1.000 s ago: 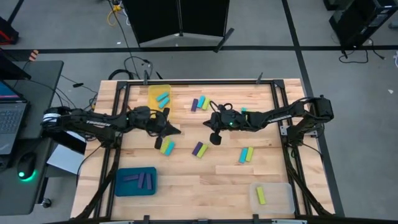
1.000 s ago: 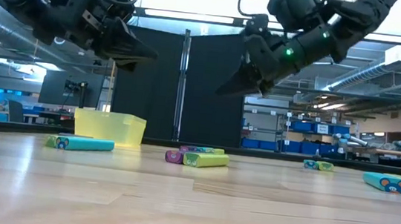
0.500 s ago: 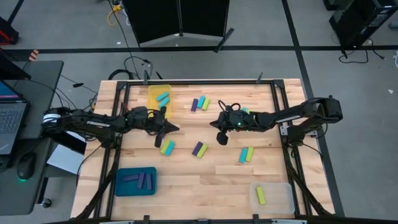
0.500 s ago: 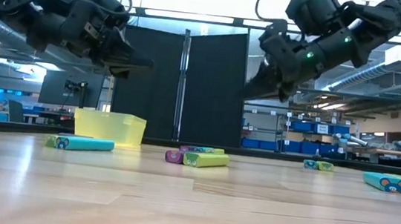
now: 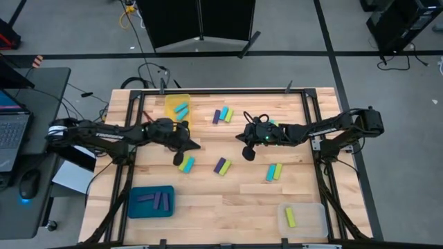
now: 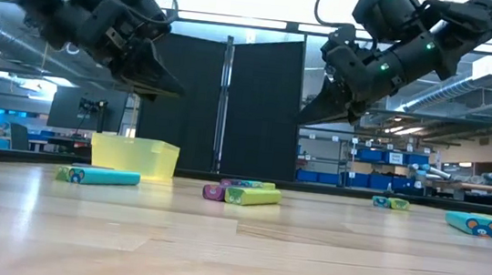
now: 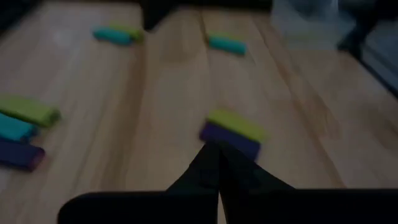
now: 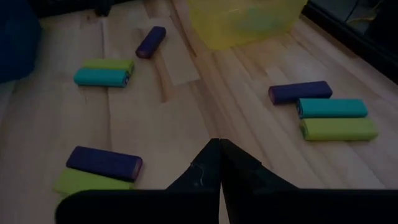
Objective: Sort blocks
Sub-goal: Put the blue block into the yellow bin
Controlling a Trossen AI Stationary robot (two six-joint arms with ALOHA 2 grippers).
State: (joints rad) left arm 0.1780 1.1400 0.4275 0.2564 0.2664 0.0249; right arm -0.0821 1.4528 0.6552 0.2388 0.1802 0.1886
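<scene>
Grippers both closed and empty above the table [image 5: 208, 200]: left gripper [image 5: 196, 145], right gripper [image 5: 242, 136], blocks [image 5: 221, 166] below.

A pale wooden tabletop [image 5: 208, 200] in a dark metal frame stands on a grey floor [image 5: 69, 34] crossed by dark tape lines. Beyond the tabletop's far edge stands a black folding screen [image 6: 222, 107], with a yellow cable [image 5: 128, 10] on the floor beside it. Off the tabletop's left edge, a dark desk [image 5: 41, 86] carries a laptop [image 5: 10, 138]. Long ceiling lights [image 6: 231, 20] glow overhead, and shelving with blue bins [image 6: 381, 156] lines the room behind
</scene>
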